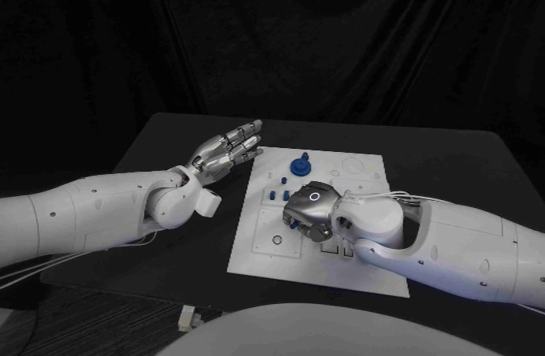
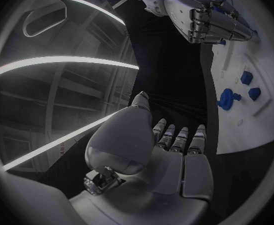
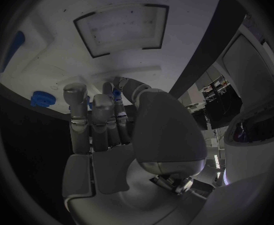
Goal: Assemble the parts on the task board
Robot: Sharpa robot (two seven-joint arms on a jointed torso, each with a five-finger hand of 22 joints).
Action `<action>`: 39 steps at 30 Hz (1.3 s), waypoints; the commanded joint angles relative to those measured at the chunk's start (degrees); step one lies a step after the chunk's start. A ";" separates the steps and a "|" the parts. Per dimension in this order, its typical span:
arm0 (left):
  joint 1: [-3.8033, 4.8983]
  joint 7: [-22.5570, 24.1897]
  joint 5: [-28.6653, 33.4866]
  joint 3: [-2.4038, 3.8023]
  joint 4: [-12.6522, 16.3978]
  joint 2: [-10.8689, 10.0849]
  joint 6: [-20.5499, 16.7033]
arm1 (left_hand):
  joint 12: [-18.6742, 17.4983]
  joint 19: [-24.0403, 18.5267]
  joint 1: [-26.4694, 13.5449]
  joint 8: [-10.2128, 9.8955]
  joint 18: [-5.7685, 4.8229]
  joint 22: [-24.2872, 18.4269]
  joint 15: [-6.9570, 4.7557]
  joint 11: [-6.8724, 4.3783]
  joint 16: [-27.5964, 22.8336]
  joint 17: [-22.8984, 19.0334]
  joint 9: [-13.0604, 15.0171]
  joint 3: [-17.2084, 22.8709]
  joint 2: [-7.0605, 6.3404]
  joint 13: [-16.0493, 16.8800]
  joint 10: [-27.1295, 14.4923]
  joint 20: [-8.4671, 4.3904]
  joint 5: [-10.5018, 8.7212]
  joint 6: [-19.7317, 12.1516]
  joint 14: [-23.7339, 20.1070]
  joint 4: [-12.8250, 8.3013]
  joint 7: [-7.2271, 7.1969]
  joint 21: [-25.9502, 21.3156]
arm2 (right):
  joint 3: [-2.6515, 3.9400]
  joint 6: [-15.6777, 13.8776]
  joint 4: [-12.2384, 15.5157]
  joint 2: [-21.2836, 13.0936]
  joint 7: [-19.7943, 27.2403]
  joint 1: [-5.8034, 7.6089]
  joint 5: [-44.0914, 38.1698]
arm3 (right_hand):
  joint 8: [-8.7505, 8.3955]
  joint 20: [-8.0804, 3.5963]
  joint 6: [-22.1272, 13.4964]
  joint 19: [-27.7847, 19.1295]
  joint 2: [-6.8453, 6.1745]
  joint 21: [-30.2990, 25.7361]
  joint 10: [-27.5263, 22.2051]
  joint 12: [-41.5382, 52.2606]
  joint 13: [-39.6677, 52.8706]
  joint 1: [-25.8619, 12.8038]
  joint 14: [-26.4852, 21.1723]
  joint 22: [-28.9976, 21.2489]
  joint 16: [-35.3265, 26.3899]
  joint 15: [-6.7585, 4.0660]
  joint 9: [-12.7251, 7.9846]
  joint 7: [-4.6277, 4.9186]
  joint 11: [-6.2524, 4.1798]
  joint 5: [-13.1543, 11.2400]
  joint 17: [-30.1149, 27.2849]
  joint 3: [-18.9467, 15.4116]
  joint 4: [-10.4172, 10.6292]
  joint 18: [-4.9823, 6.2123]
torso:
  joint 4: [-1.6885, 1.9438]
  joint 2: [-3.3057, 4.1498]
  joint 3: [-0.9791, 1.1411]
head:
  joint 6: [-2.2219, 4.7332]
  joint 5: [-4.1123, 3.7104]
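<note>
Black cloth hangs behind a black table (image 1: 454, 167), and the white task board (image 1: 364, 271) lies at its middle. On the board the right hand (image 1: 309, 209) sits palm-down over the centre, fingers curled downward; in the right wrist view a small blue part (image 3: 116, 93) shows between the fingertips (image 3: 75, 94), so it appears to be pinched there, though how firmly cannot be told. Its fingers point roughly toward 9 o'clock in the head view, across the board's short side. A round blue part (image 1: 300, 167) stands on the board toward 12 o'clock from that hand, near but apart, with small blue pieces (image 1: 276, 194) at about 10 o'clock, just beside the fingers. The left hand (image 1: 226, 153) hovers flat and spread, holding nothing, off the board's edge at about 10 o'clock from the right hand. By my judgement the right hand is the nearer one, already over the work, and the coming move is downward rather than sideways.
</note>
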 commanded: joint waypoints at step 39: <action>-0.17 2.71 0.34 0.06 -0.12 0.22 0.59 | 0.48 0.29 0.97 0.30 -0.90 0.17 0.59 0.83 0.39 0.10 0.07 -0.21 0.10 0.06 0.05 0.09 0.57 0.16 0.09 -0.38 0.51 0.36 | 0.02 -5.35 0.08 -0.07 1.15 0.02 -0.65 | -0.59 0.39 -1.96 0.27 0.59 -0.18 -0.20 0.17 0.34 -1.35 -0.04 4.65 0.30 0.00 -0.60 -0.61 0.02 -2.66 0.32 -0.68 1.01 0.99 | -0.04 -0.02 -0.03 | -0.01 -0.14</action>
